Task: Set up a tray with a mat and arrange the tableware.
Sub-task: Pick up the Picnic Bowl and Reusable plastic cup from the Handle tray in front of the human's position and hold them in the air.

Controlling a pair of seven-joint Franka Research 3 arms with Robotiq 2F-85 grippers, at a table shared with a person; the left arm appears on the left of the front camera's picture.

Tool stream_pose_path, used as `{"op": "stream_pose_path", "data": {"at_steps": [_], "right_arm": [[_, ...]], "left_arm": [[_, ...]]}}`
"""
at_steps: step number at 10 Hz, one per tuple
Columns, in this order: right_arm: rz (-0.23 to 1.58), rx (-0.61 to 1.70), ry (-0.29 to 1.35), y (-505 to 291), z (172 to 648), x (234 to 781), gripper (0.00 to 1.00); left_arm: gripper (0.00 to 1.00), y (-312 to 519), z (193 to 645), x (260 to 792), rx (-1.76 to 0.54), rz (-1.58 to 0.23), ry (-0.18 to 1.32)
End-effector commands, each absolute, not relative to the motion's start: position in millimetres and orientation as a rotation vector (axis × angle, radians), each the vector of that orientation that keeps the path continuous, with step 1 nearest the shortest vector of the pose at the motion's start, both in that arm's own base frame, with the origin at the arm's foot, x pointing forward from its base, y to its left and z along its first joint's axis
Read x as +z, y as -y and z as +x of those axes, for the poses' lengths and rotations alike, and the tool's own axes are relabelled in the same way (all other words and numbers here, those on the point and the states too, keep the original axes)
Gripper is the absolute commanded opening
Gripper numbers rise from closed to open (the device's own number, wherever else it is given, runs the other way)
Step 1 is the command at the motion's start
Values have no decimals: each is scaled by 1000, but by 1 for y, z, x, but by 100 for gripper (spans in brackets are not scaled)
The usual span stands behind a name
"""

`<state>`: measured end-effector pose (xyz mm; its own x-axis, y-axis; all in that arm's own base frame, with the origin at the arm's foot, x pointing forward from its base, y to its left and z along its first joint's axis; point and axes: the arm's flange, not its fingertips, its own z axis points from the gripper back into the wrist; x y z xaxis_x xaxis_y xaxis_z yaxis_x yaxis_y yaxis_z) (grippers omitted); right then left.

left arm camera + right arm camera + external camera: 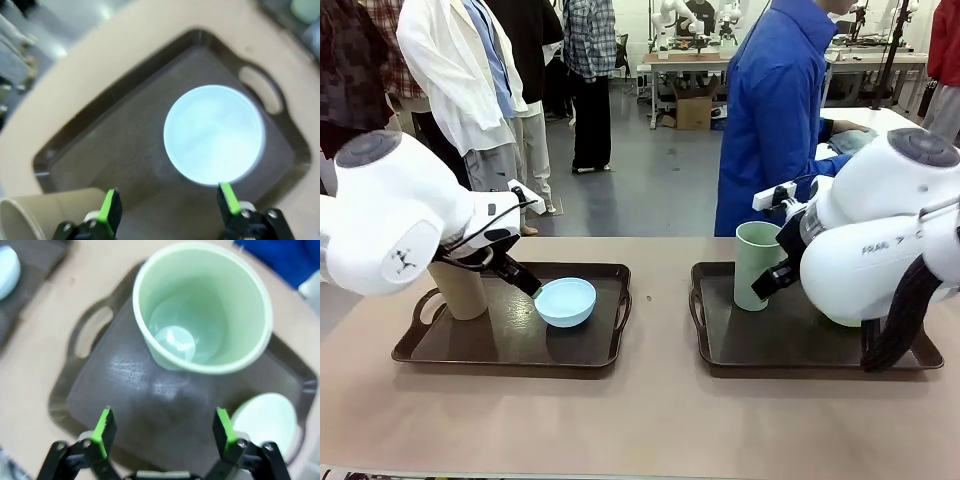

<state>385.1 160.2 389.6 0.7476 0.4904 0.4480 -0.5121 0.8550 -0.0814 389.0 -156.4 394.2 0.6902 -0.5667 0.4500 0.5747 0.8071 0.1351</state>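
One partial word, "FRAN", marks the right arm point(865, 255) near the green cup point(754, 258).

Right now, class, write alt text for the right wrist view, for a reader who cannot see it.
A pale green cup stands upright on a dark tray, seen from above, beyond the open right gripper. A pale green bowl sits on the same tray, apart from the cup.

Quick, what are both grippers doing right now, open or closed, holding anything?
Left gripper: open, empty, by the light blue bowl.
Right gripper: open, empty, facing the pale green cup.
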Motion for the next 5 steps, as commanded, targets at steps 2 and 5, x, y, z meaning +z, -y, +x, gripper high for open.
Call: {"op": "stream_pose_path", "data": {"at_steps": [2, 5], "right_arm": [[80, 363, 347, -120, 291, 441, 100], [135, 360, 371, -94, 255, 455, 100]], "left_arm": [[100, 135, 305, 440, -496, -14, 319], [100, 117, 298, 460, -415, -174, 354]]}}
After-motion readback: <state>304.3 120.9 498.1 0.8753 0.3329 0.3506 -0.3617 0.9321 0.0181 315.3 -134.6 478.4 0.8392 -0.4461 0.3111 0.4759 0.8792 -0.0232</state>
